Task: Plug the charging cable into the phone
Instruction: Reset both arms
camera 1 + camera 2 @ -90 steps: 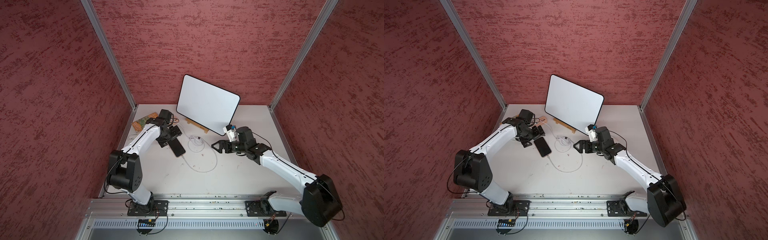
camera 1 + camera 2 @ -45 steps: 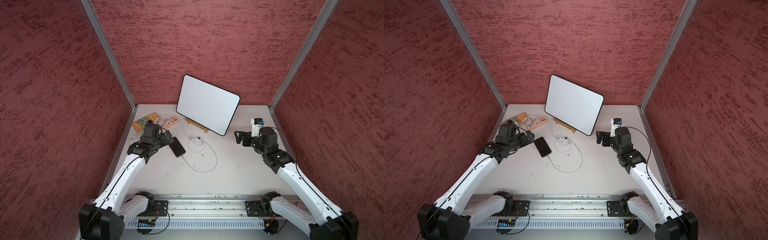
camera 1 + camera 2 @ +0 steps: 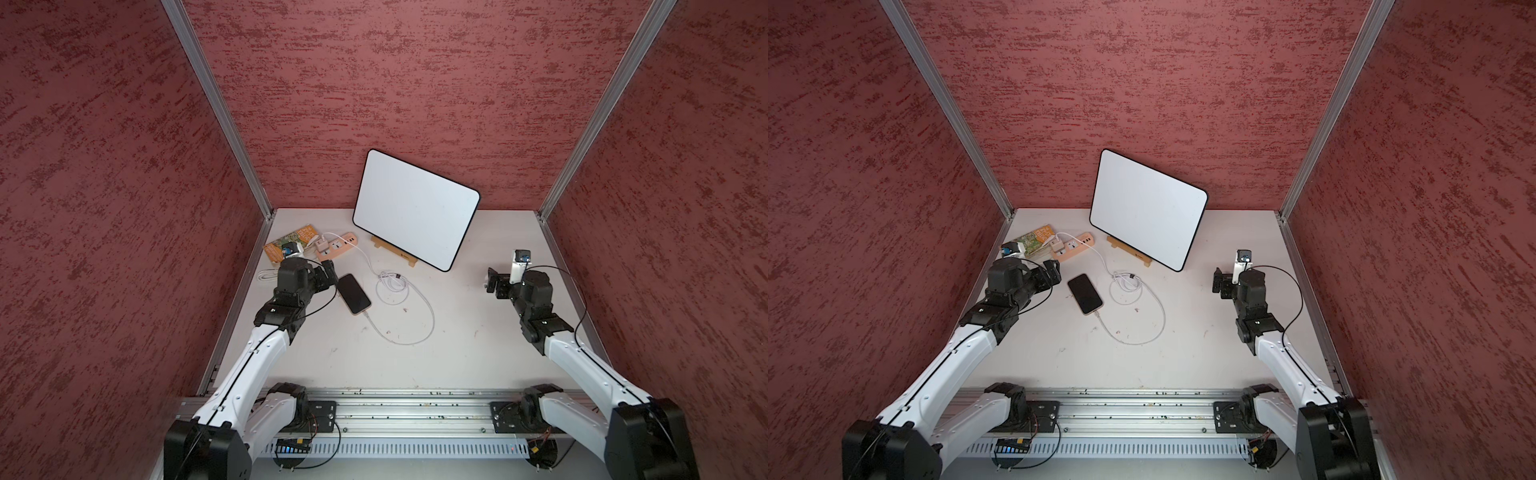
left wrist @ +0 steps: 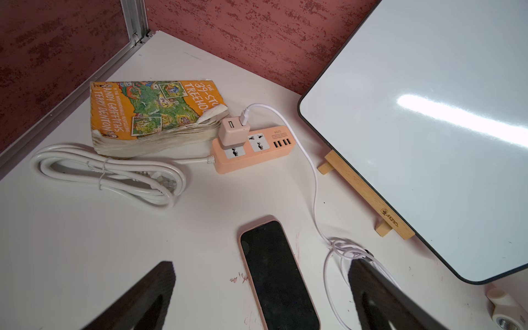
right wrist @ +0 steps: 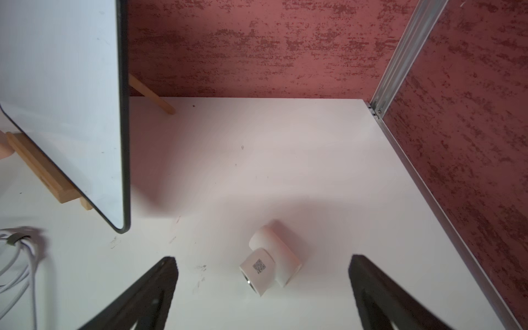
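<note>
The black phone (image 3: 353, 293) (image 3: 1085, 293) lies flat, screen up, left of the table's middle. The thin white charging cable (image 3: 432, 320) (image 3: 1163, 316) runs from the adapter through a loose coil (image 4: 343, 248) and curves back to the phone's near short edge. Its plug tip (image 3: 365, 316) meets that edge. My left gripper (image 3: 330, 270) (image 4: 261, 264) hangs open just left of the phone's far end, with nothing between its fingers. Far to the right, my right gripper (image 3: 494, 282) (image 5: 261, 260) is open above a small white fitting (image 5: 268, 265).
A white black-rimmed board (image 3: 415, 210) leans on a wooden stand (image 3: 395, 253) at the back. A peach power strip (image 3: 336, 245) with an adapter, a worn book (image 3: 291, 243) and a bundled thick white cord (image 4: 108, 171) sit at the back left.
Both arms have drawn back from the table's middle, the left toward the left wall and the right toward the right wall. Phone and cable lie as before.
</note>
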Tool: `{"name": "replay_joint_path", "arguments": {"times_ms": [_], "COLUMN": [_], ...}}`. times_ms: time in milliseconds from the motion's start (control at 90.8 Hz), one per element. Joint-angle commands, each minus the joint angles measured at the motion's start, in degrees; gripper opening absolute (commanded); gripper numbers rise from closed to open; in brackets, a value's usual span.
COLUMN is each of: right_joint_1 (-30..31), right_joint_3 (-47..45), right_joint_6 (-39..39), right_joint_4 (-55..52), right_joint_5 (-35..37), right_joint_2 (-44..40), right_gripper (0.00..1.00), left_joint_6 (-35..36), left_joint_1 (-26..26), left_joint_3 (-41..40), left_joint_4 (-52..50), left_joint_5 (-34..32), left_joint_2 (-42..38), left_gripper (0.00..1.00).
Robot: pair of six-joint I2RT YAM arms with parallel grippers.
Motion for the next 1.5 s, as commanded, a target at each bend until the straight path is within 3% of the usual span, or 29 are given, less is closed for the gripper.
{"name": "replay_joint_path", "arguments": {"times_ms": [0,397,694,859,1047,1289,1488], "right_joint_1": [-1.63,-2.22,-2.45,-2.74,-3.70,-4.59,-4.53], "right_joint_3": [-1.23,-5.17,-4.97,-4.24,-2.99,-2.94,-7.88], "right_joint_6": [-1.02,-2.56,-3.08,-2.67,-1.50,-0.69,-1.00], "right_joint_4": [13.36,31.96,36.44,36.52,34.44,34.27,44.30], "right_joint_5": [0.04,0.27,-0.02,-0.01,-0.78,-1.44,-1.13], "right_joint_2": [4.81,17.47,21.45,24.00,24.48,24.72,26.83], "right_gripper": [0.99,0.99,0.99,0.99,0.99,0.99,0.99], "left_joint_6": [2.65,6.76,14.95,15.70,17.32,24.39,24.02], "left_joint_1": [2.01,14.03,16.41,16.12,13.95,6.06,5.42], "left_joint_3": [-0.94,-4.56,-11.65,-11.97,-14.03,-20.35,-20.40], "left_joint_4": [7.61,19.43,40.61,46.31,51.77,69.18,69.34], "left_joint_5": [-1.27,7.58,14.53,17.41,15.22,6.77,3.39], "left_joint_2": [1.35,9.68,16.59,21.34,24.56,30.39,30.71], "left_gripper": [1.00,1.00,1.00,1.00,1.00,1.00,1.00]}}
